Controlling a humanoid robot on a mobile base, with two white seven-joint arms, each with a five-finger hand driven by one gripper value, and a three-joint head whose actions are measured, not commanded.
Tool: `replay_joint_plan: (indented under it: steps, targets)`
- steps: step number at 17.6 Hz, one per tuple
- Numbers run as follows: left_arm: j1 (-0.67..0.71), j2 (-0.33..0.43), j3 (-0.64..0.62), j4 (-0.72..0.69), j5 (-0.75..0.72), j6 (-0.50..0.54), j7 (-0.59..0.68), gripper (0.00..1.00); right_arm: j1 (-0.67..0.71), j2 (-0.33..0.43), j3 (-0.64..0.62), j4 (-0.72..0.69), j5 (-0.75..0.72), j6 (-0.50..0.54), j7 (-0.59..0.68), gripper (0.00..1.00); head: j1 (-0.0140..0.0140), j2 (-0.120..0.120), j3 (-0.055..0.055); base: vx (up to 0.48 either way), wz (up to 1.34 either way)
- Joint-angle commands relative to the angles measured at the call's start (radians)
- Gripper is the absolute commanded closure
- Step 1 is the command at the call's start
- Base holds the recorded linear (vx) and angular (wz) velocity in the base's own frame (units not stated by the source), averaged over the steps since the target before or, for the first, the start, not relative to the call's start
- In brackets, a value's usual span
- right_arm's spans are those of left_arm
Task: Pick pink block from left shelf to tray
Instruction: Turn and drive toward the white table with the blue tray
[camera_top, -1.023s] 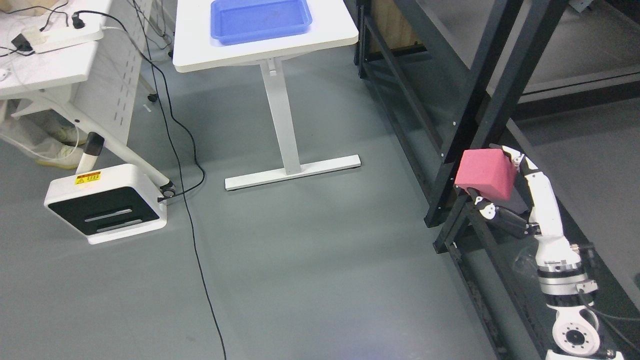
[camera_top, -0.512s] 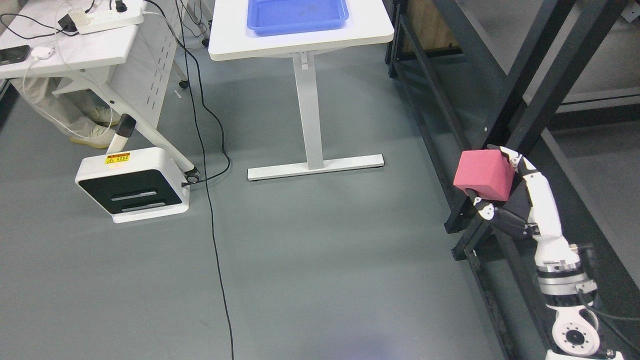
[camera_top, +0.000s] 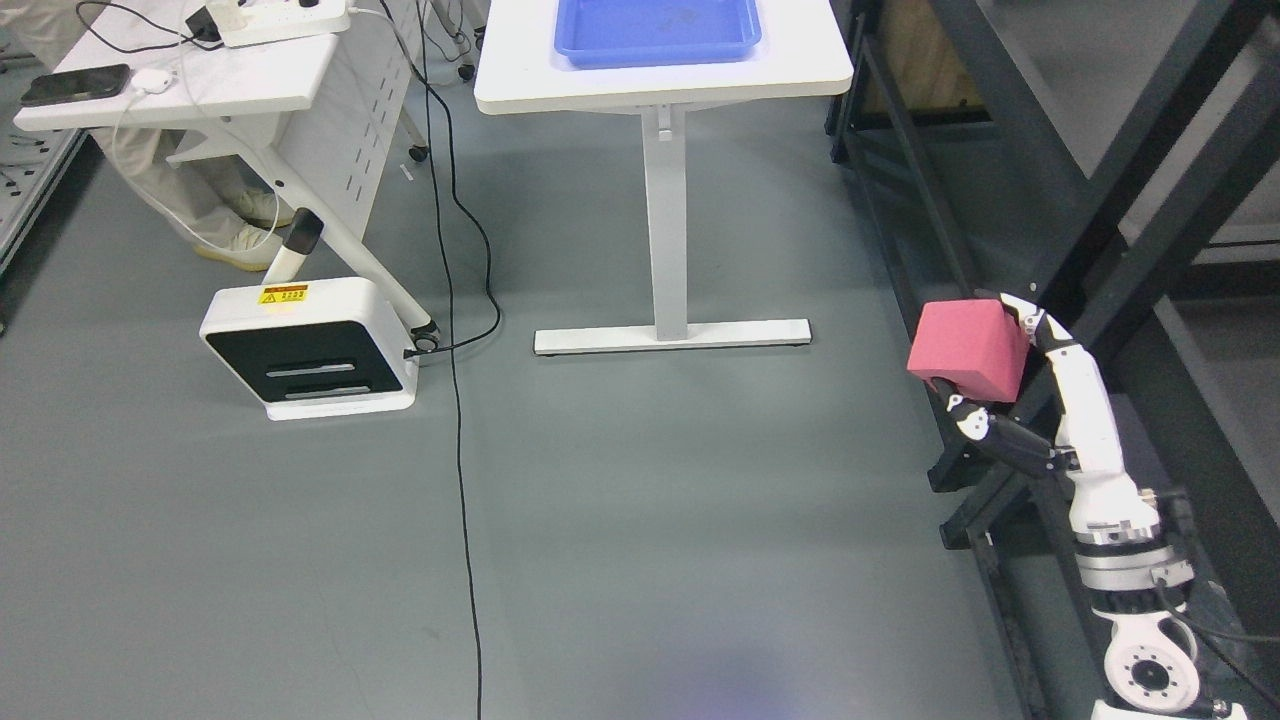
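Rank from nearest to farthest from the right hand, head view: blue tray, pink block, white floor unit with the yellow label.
1. pink block: grasped in the right hand, at the right.
2. blue tray: on the white table, top centre.
3. white floor unit: on the floor, far left.

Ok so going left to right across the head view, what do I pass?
Black phone on the white side desk → white floor unit with black panel → white table's pedestal leg → pink foam block held by the right hand.
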Motion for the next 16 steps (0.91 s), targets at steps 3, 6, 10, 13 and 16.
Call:
replay_joint_plan:
  steps: [3, 6, 10, 13, 16]
  targets:
    - [0.02, 0.017, 0.0, -0.017, 0.0, 0.0, 0.0, 0.0, 0.005, -0.017, -0.006, -0.001, 0.0, 0.0, 0.001, 0.92, 0.0, 0.0, 0.0, 0.08, 0.26]
    - [0.02, 0.017, 0.0, -0.017, 0.0, 0.0, 0.0, 0.0, 0.005, -0.017, -0.006, -0.004, 0.0, 0.0, 0.001, 0.92, 0.0, 0.0, 0.0, 0.135, 0.32]
    - [0.02, 0.017, 0.0, -0.017, 0.0, 0.0, 0.0, 0.0, 0.005, -0.017, -0.005, -0.004, 0.0, 0.0, 0.002, 0.92, 0.0, 0.0, 0.0, 0.181, 0.22]
    - [0.02, 0.017, 0.0, -0.017, 0.0, 0.0, 0.0, 0.0, 0.01, -0.017, -0.003, -0.004, 0.0, 0.0, 0.002, 0.92, 0.0, 0.0, 0.0, 0.234, 0.06]
    - [0.02, 0.017, 0.0, -0.017, 0.0, 0.0, 0.0, 0.0, 0.007, -0.017, -0.003, -0.006, 0.0, 0.0, 0.002, 0.91, 0.0, 0.0, 0.0, 0.267, 0.0]
